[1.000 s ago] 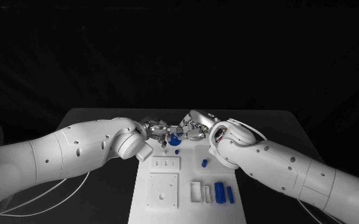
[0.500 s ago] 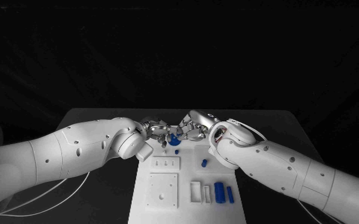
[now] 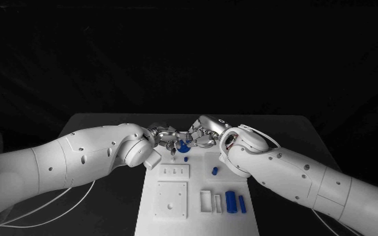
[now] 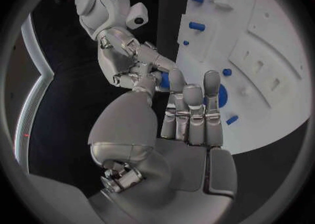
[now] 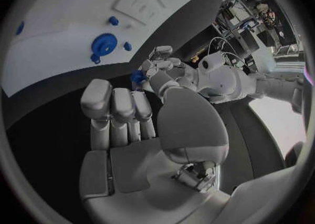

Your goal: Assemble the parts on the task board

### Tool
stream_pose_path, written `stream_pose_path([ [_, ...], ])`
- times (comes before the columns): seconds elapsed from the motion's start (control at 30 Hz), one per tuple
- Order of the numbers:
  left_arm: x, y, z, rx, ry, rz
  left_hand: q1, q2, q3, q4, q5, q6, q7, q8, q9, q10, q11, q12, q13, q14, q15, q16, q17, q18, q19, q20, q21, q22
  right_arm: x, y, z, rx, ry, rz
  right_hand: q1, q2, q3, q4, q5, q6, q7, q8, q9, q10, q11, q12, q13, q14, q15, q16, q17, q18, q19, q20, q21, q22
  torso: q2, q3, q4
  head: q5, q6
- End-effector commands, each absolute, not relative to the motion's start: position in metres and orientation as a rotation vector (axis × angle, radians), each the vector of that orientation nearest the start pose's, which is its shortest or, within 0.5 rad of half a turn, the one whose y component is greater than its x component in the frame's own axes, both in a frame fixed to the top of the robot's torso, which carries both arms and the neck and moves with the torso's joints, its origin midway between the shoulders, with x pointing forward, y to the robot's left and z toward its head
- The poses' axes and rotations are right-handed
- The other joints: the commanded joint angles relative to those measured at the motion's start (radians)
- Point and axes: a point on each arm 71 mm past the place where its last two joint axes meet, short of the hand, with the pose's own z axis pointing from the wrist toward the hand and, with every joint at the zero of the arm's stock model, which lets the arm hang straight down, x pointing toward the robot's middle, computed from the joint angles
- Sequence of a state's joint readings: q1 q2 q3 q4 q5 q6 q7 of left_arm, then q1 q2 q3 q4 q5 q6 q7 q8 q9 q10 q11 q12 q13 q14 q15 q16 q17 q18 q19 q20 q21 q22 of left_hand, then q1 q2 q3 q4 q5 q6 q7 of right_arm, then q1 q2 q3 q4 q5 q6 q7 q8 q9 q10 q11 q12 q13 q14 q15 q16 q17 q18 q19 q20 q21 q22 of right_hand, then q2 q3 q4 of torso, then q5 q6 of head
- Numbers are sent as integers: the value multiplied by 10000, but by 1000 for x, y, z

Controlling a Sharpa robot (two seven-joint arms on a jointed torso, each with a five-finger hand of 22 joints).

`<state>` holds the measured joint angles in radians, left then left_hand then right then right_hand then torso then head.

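Observation:
The white task board [image 3: 197,192] runs down the middle of the table. Over its far end my left hand [image 3: 166,136] and right hand [image 3: 203,135] meet fingertip to fingertip. A small blue part [image 4: 164,79] [image 5: 138,77] sits between them, and fingertips of both hands pinch it. My left hand [image 4: 187,121] and right hand [image 5: 128,124] both hold it above the board. Just below them a blue gear [image 3: 183,147] [image 5: 104,42] lies on the board, half hidden behind my left fingers [image 4: 211,84].
A small blue peg [image 3: 185,159] and a short blue piece [image 3: 214,170] lie mid-board. Two blue cylinders [image 3: 230,201] stand beside white slots at the near right. A square white plate [image 3: 171,200] takes the near left. Black table [image 3: 102,127] surrounds the board.

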<state>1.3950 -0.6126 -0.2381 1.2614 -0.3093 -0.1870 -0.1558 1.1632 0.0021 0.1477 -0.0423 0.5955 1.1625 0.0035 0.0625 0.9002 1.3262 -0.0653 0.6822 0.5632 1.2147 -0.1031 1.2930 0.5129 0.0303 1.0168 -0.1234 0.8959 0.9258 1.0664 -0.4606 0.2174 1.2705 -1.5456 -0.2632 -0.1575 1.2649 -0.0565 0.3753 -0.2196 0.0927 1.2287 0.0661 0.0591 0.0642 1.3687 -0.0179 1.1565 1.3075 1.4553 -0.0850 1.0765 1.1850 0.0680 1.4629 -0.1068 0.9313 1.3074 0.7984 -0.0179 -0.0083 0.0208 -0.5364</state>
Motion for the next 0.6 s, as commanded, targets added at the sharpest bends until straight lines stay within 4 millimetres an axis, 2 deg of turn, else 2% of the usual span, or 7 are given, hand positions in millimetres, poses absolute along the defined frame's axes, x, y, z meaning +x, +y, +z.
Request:
stream_pose_path([
  [0.03,539,166,-188,-8336,19983,-10525,-98,181,785,-720,84,58,-6,54,212,114,-14,-45,-6,-22,-48,19,26,56,67,-14,13,46,523,-81,-180,-815,16193,7756,-49,65,-24,40,2,120,-39,32,6,-30,-65,-57,225,47,-38,15,-2,-13,70,1,23,1172,-3,5,0,6,-8],
  [0.13,539,166,-187,-8367,19925,-10539,-256,265,930,-914,161,92,-12,63,400,142,-23,-47,14,-5,-52,27,41,69,74,-18,26,100,524,-82,-180,-701,16086,7768,-92,-33,-87,99,59,-33,-9,25,-2,-60,-38,-127,178,39,-29,-32,-32,-10,64,9,-17,1164,-8,4,-5,5,-12],
  [0.3,539,167,-187,-8392,19779,-10533,-412,350,1098,-1196,324,176,-29,52,714,193,-38,-27,56,30,-78,48,72,78,102,-45,40,174,524,-86,-179,-313,15697,7844,-199,-340,-487,394,315,-1010,239,26,-11,-201,112,-416,-30,-8,84,-313,-242,57,2,106,-402,1075,-3,9,-11,8,-5],
  [0.33,539,167,-187,-8394,19753,-10526,-445,350,1130,-1266,386,214,-34,60,745,222,-50,-24,62,60,-87,58,80,87,118,-51,51,196,524,-88,-179,-209,15559,7895,-264,-478,-777,515,403,-1473,371,39,-17,-248,185,-491,-87,-16,135,-350,-271,76,-1,146,-483,1060,-5,11,-13,9,-6],
  [0.4,539,168,-186,-8402,19721,-10501,-468,348,1140,-1293,415,227,-39,60,770,237,-55,-23,65,72,-91,64,88,89,127,-55,55,207,524,-89,-178,-63,15313,7982,-101,-480,-1156,690,434,-1689,431,52,-10,-286,200,-528,-141,-25,188,-376,-294,121,15,208,-554,1055,-5,15,-10,14,-12],
  [0.5,539,170,-187,-8356,19753,-10219,-542,326,1181,-1386,626,290,-58,70,868,282,-75,-25,75,112,-111,88,114,96,160,-73,66,237,522,-95,-177,232,14795,8136,108,-659,-1933,1025,677,-3257,576,0,-56,-273,303,-455,-163,16,257,-282,-239,173,78,282,-550,1078,-4,21,1,38,-41],
  [0.6,540,172,-188,-8261,19820,-9821,-623,295,1233,-1473,748,344,-69,46,866,352,-92,-63,59,164,-129,75,120,99,203,-94,68,255,520,-102,-178,410,14580,8155,336,-731,-2318,1323,825,-3639,599,-23,-73,-288,316,-418,-212,13,270,-275,-247,198,108,308,-584,1084,-12,32,7,72,-59],
])
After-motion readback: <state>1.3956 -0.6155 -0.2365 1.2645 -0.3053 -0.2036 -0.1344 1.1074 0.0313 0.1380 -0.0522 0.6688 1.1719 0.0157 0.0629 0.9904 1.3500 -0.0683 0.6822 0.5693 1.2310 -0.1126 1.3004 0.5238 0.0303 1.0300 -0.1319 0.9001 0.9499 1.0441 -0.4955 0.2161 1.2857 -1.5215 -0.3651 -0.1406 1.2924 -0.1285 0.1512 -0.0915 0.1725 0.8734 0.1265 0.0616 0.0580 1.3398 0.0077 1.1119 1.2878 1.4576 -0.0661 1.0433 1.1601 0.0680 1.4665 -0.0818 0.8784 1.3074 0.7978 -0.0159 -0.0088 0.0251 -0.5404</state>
